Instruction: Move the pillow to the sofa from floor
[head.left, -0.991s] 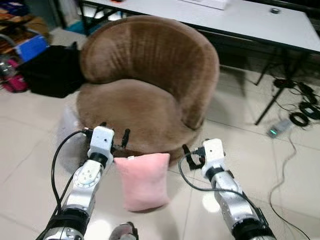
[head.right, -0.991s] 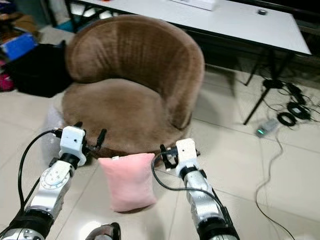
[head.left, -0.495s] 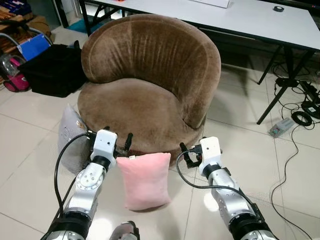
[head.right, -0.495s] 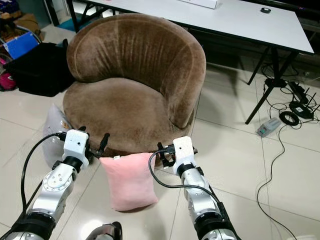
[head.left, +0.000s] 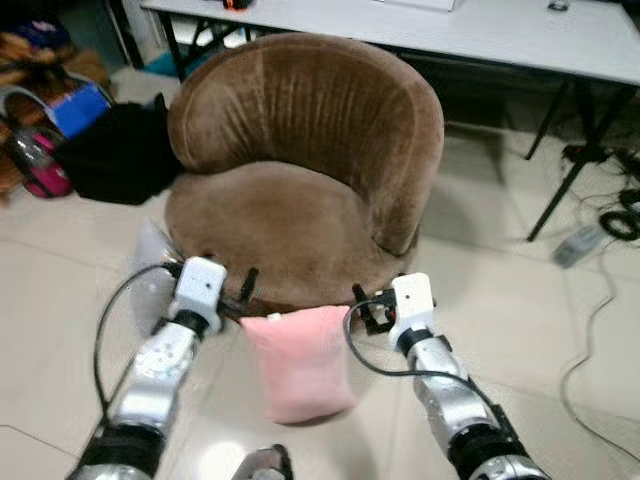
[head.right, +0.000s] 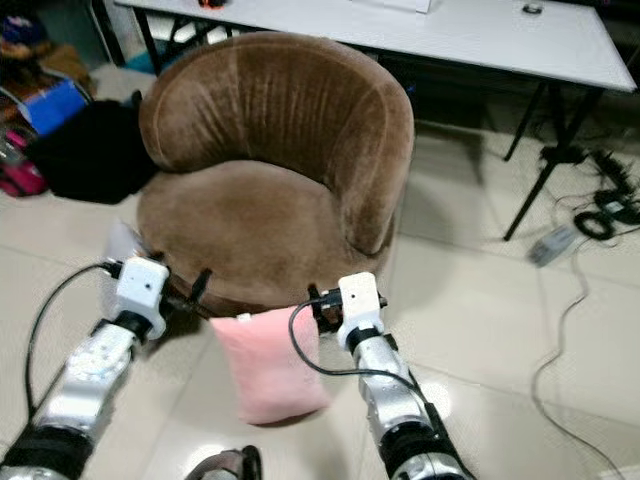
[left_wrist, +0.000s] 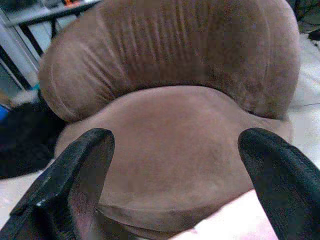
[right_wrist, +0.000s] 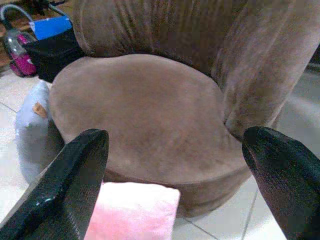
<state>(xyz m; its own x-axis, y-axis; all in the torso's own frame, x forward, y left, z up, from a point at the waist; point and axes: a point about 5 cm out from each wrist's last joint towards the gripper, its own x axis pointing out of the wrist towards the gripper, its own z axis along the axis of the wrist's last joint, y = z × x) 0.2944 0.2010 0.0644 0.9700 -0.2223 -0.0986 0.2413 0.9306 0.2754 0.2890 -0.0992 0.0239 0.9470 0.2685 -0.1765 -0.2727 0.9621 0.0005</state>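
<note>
both grippers hang low in front of the sofa (head.left: 300, 190), one on each side of the pink pillow (head.left: 300, 362). left gripper (head.left: 228, 291) has its fingers spread wide, just beside the pillow's upper left corner. right gripper (head.left: 367, 310) is likewise released, near the upper right corner. the pillow stands on the floor (head.left: 560, 340), its top edge against the sofa's base. a grey cushion (right_wrist: 31, 131) lies by the sofa's left side.

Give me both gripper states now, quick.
Left gripper: open, holding nothing, beside the pink pillow on the floor.
Right gripper: open, holding nothing, on the pillow's other side, facing the brown sofa.
</note>
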